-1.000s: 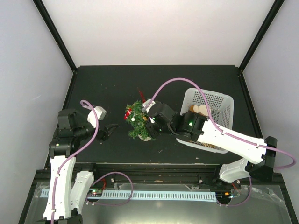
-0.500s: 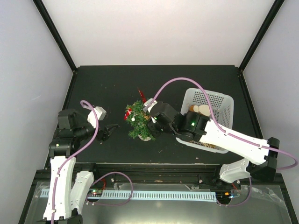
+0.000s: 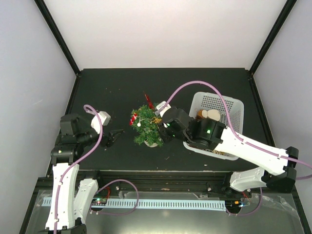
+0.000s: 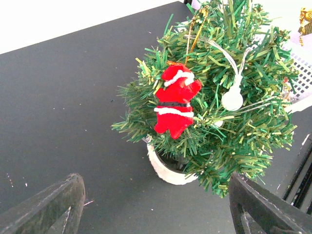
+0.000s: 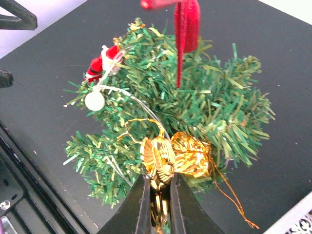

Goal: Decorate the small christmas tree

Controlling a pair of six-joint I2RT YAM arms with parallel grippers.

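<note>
The small christmas tree stands mid-table on its white base. A red Santa figure and a white ball hang on it, and a red ribbon sticks up from its top. My right gripper is shut on a gold bell ornament and holds it against the tree's right-side branches, beside a gold parcel ornament. Left of the tree my left gripper stands open and empty, its fingers high over the table and apart from the tree.
A white mesh basket with ornaments in it stands to the right of the tree, partly under my right arm. The table's front rail runs just behind the arm bases.
My right arm has shifted a little to the right and farther back, with the gold bell still held at the tree. The left arm and the tree have not moved.
</note>
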